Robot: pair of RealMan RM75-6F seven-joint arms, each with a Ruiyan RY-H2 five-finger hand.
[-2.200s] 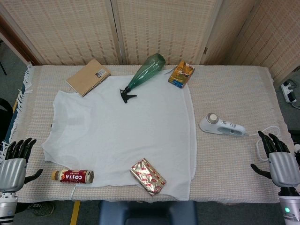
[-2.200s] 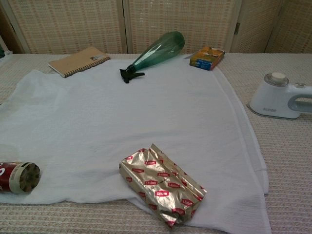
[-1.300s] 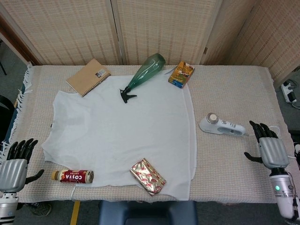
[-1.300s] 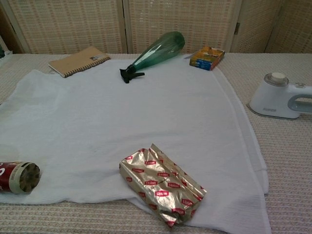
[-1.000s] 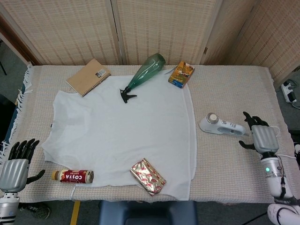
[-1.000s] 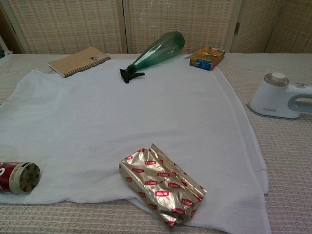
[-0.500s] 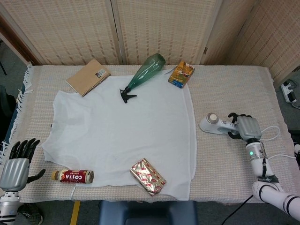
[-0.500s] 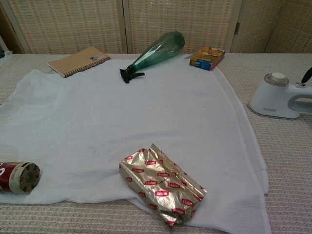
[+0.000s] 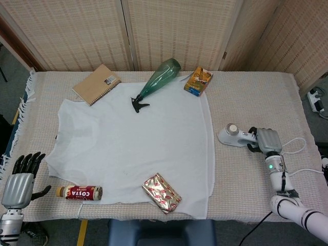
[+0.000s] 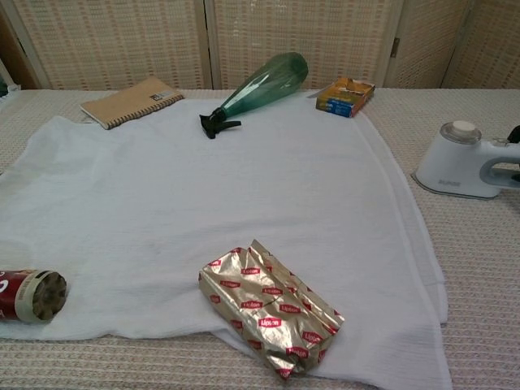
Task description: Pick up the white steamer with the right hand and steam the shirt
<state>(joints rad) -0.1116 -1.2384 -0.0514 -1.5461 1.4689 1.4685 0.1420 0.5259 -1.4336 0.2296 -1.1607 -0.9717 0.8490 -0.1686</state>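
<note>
We found the white steamer (image 9: 237,136) lying on the bare worktop (image 9: 256,97), just beside the right-hand edge of the shirt (image 9: 133,148) and clear of it. Its long axis ran roughly across the worktop: the rounded head with its round cap pointed toward the shirt, and the handle pointed away, toward the right hand (image 9: 267,140). The cord trailed off from the handle end toward the worktop's right edge.

We placed the right hand over the handle end, with its dark fingers (image 9: 252,130) curling about the handle. We could not tell whether the grasp was already firm; in the chest view only a dark fingertip appeared at the frame edge.

For this step we judged the following to matter:
1. Seat the fingers fully around the handle before lifting.
2. Lift straight up so that the head does not tip.
3. Keep the cord free as the steamer travels left over the shirt.

The left hand (image 9: 17,180) hung at the near left corner of the worktop, fingers spread and holding nothing.
</note>
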